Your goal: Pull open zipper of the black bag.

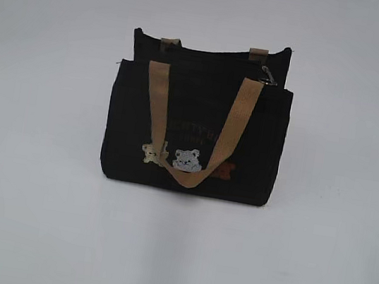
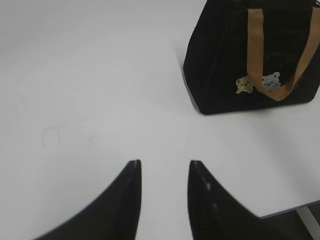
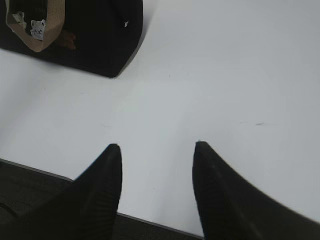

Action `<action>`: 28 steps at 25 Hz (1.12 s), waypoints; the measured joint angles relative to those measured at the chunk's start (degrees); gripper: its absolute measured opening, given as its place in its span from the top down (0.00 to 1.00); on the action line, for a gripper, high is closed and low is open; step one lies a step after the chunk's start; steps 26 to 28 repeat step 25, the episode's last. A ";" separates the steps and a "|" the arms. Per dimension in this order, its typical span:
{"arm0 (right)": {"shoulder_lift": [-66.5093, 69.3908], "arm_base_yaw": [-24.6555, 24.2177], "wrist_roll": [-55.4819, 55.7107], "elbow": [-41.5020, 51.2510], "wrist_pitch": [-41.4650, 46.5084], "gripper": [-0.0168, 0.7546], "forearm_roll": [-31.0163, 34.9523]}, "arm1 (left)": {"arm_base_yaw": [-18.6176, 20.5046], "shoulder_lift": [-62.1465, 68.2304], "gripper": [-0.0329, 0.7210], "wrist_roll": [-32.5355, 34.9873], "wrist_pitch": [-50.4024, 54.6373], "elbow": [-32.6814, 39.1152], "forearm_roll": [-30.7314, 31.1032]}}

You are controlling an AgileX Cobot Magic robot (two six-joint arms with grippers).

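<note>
The black bag [image 1: 195,125] stands upright in the middle of the white table, its tan handle hanging down the front over the bear patches. The zipper [image 1: 268,75], a small silver slider with a ring, sits at the bag's top right end. No arm shows in the exterior view. My left gripper [image 2: 164,163] hovers open over bare table, with the black bag [image 2: 220,65] well ahead at upper right. Above the table's near edge my right gripper [image 3: 157,146] stands open and empty; the black bag [image 3: 95,35] lies far ahead at upper left.
The white table [image 1: 21,217] stretches all round the bag. Its near edge [image 3: 45,172] runs under the right gripper's fingers, and part of that edge shows at lower right in the left wrist view.
</note>
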 joint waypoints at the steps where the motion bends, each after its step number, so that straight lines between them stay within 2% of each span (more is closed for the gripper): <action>1: 0.00 0.00 0.00 0.00 0.00 0.50 0.05 | 0.00 0.00 0.64 0.00 0.00 0.00 0.00; 6: 0.00 -0.06 0.00 0.00 -0.06 0.50 0.05 | 0.32 0.00 0.64 0.00 0.00 0.00 0.00; 8: 0.00 -0.81 0.00 0.00 -0.06 0.50 0.11 | 3.57 0.00 0.64 0.00 0.00 0.02 -0.01; 12: 0.00 -3.91 0.00 0.00 -0.11 0.50 0.15 | 13.25 0.00 0.64 0.00 0.00 0.02 -0.01; 14: 0.00 -4.12 0.00 0.00 -0.17 0.50 0.15 | 14.92 0.00 0.64 0.00 0.00 0.02 -0.01; 28: 0.00 -4.18 0.00 0.00 -0.27 0.50 0.15 | 15.32 0.00 0.64 0.00 0.00 0.07 -0.01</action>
